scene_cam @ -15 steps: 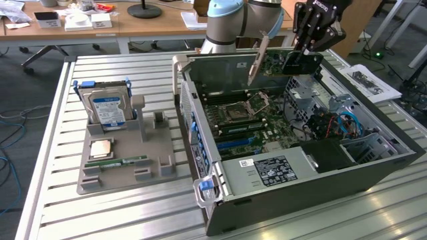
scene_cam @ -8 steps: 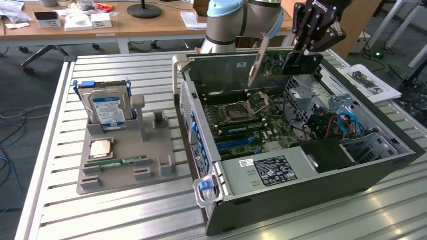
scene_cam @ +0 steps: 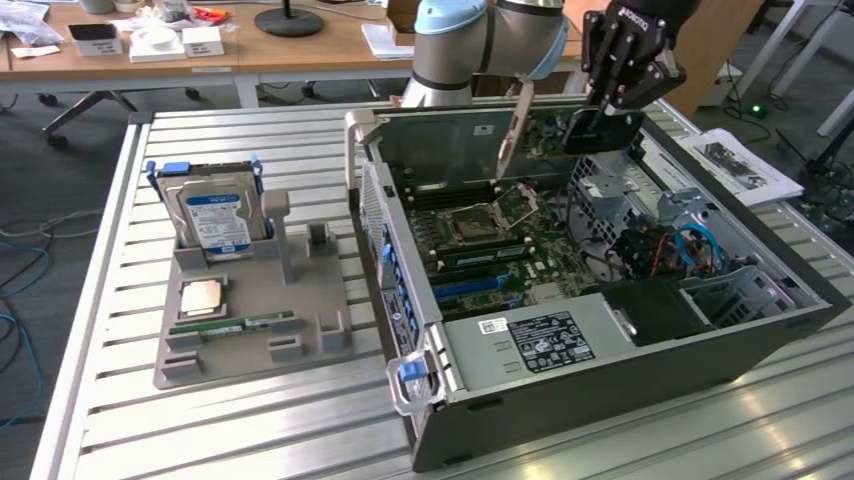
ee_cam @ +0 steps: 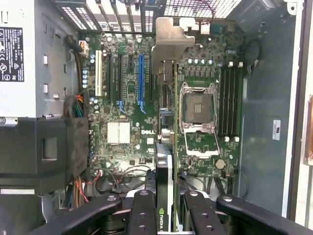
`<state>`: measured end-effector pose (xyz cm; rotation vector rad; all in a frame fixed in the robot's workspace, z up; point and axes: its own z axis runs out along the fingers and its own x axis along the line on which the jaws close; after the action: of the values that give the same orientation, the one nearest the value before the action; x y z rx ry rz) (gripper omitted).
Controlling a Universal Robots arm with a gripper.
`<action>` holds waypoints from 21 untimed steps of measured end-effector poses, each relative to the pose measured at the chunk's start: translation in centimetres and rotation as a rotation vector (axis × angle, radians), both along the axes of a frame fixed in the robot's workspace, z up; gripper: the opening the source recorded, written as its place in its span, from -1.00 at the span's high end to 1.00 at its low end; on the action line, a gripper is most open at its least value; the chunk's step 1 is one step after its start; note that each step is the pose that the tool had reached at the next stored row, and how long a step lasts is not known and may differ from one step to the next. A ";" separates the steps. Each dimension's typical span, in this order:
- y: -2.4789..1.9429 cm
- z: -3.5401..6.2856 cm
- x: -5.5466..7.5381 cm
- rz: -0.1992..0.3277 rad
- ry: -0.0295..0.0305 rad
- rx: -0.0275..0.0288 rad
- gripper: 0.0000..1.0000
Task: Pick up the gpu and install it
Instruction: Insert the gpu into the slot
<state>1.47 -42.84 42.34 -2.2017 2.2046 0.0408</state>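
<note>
The graphics card [scene_cam: 589,131] was a thin, dark board with a long tan-silver metal bracket [scene_cam: 513,130] at one end. It was clamped at its upper edge in the pincer [scene_cam: 611,103] and hung on edge in the air above the open computer case [scene_cam: 641,390], over the rear part of the green main board [scene_cam: 534,250]. In the wrist view it [ee_cam: 165,166] appeared edge-on as a slim strip running away from the pincer [ee_cam: 168,215]. A green logo sat near the fingers [ee_cam: 142,210], and the bracket [ee_cam: 168,41] was at the far end, towards the slotted rear wall. It was not yet seated in any slot.
</note>
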 end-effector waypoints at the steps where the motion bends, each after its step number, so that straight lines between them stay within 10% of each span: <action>1: 0.00 -0.07 -0.1 0.000 -0.0003 0.0001 0.47; 21: 0.00 -1.49 -1.5 -0.066 -0.0004 0.0001 0.47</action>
<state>-0.08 -42.84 40.85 -2.1265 2.2757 0.0391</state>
